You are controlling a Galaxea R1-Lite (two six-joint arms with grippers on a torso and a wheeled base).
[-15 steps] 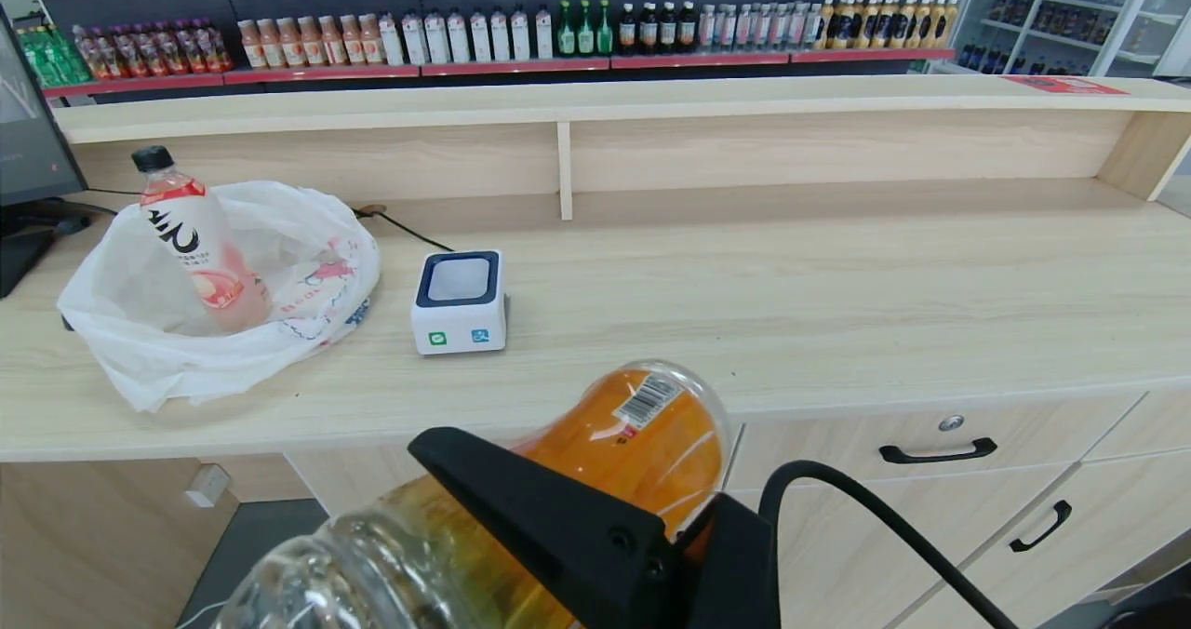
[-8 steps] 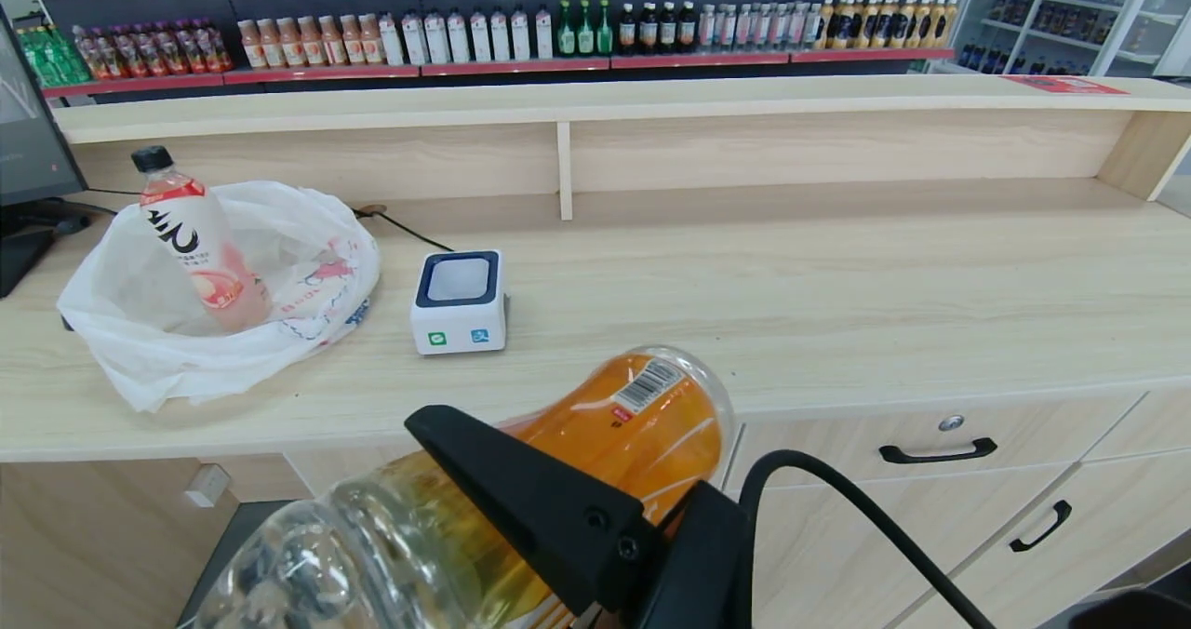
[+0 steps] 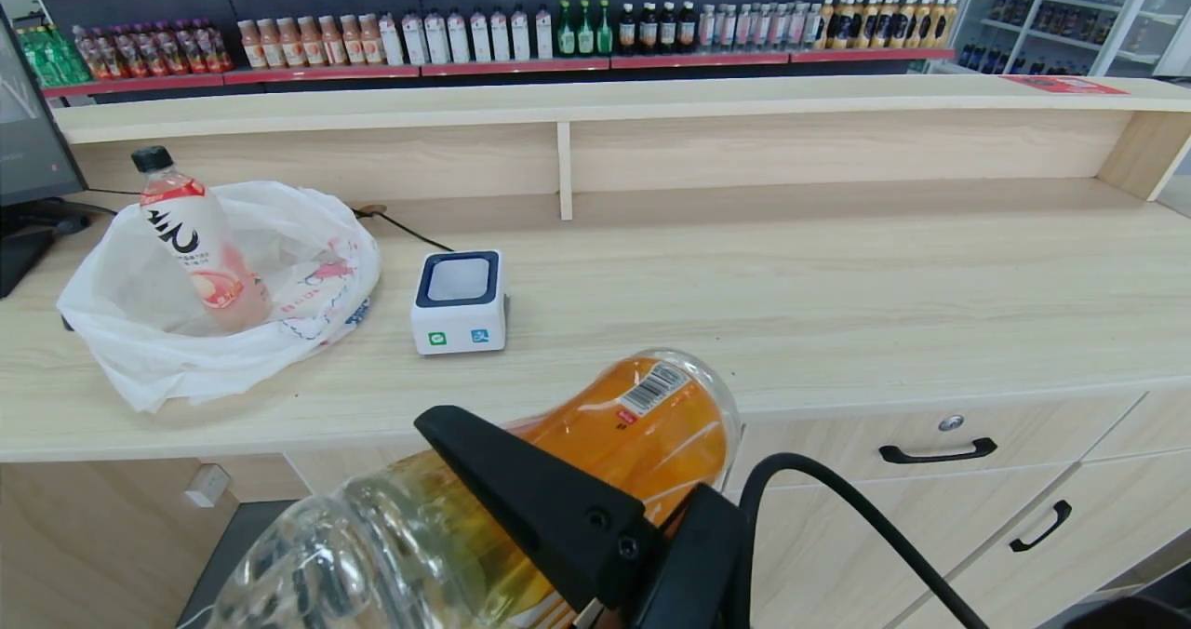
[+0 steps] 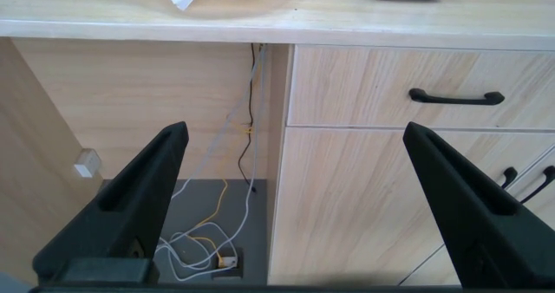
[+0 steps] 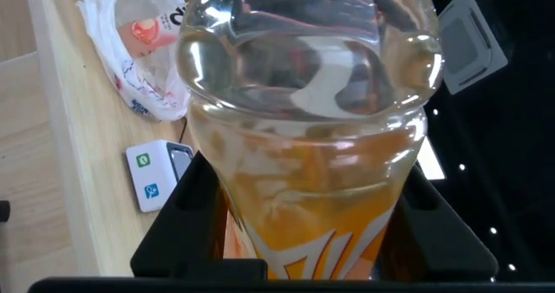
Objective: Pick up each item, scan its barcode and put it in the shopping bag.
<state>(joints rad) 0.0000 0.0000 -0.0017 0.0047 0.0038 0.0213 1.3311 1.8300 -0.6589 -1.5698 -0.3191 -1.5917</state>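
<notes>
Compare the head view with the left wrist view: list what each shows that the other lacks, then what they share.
Head view: the orange drink bottle, barcode up, clamped in the right pincer; a pink drink bottle in the shopping bag; shelves behind. Left wrist view: the open left pincer, and cables on the floor under the counter. Shared: shopping bag, scanner, counter.

- My right gripper clamps the orange drink bottle, one black finger on each side, its clear end toward my camera.
- Beyond it, on the wooden counter, the white scanner sits near the shopping bag, which holds a pink bottle.
</notes>
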